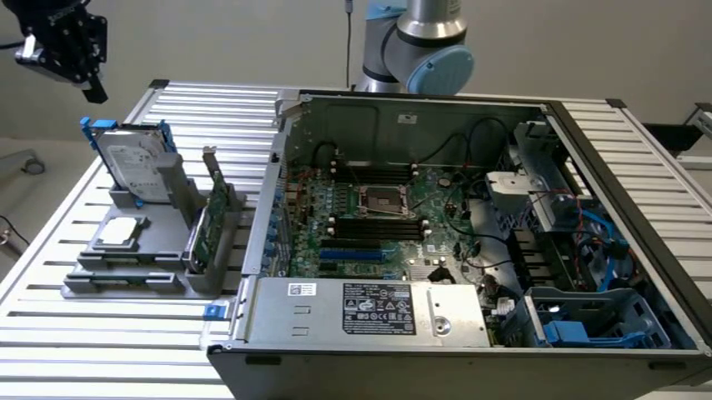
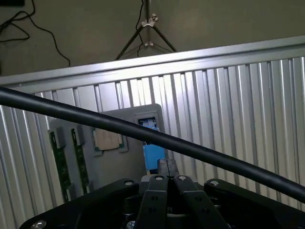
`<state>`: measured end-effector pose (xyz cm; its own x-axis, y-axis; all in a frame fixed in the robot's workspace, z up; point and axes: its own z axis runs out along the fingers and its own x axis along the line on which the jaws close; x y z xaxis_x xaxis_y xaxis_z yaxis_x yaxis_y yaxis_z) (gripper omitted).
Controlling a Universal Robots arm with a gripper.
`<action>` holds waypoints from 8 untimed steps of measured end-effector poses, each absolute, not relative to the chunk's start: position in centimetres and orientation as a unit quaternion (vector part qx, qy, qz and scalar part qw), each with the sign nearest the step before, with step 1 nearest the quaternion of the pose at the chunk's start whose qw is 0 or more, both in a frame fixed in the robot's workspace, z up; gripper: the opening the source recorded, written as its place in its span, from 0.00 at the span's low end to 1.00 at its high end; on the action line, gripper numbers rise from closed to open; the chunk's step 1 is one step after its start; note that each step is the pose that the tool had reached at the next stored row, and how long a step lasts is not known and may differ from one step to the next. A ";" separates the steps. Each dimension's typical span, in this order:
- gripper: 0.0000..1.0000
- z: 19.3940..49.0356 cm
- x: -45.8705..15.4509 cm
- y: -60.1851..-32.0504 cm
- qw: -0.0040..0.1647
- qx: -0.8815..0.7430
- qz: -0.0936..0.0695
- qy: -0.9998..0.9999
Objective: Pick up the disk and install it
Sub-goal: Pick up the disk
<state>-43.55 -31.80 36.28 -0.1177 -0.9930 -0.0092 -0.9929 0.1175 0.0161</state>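
The disk (image 1: 138, 170) stands upright in a grey holder at the exterior view's left, a silver-grey drive with a white label in a blue carrier. My gripper (image 1: 96, 90) hangs in the air above it, toward the exterior view's left, and holds nothing. In the wrist view the two black fingers (image 2: 161, 168) press together, shut and empty. Past them the blue carrier edge of the disk (image 2: 153, 153) shows, seen from above and partly crossed by a black cable.
The grey holder (image 1: 125, 282) also carries a small square silver chip (image 1: 120, 232) and a thin green circuit card (image 1: 212, 218). An open computer case (image 1: 258, 233) with motherboard and a blue drive bay (image 1: 589, 329) takes up the centre and right. The table (image 1: 67, 342) is slatted aluminium.
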 end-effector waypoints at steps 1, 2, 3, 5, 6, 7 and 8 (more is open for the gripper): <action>0.11 36.3 -43.6 -31.8 0.002 0.671 -0.009 -0.741; 0.11 36.3 -43.6 -31.8 0.002 0.678 -0.009 -0.735; 0.11 36.3 -43.6 -31.8 0.002 0.684 -0.009 -0.729; 0.11 36.3 -43.6 -31.8 0.002 0.698 -0.009 -0.717; 0.11 36.3 -43.6 -31.8 0.002 0.704 -0.009 -0.710; 0.11 36.3 -43.6 -31.8 0.002 0.711 -0.009 -0.703; 0.11 36.3 -43.6 -31.8 0.003 0.716 -0.009 -0.698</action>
<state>-43.56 -31.79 36.27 0.0257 -0.9996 -0.0092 -0.9995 -0.0259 0.0162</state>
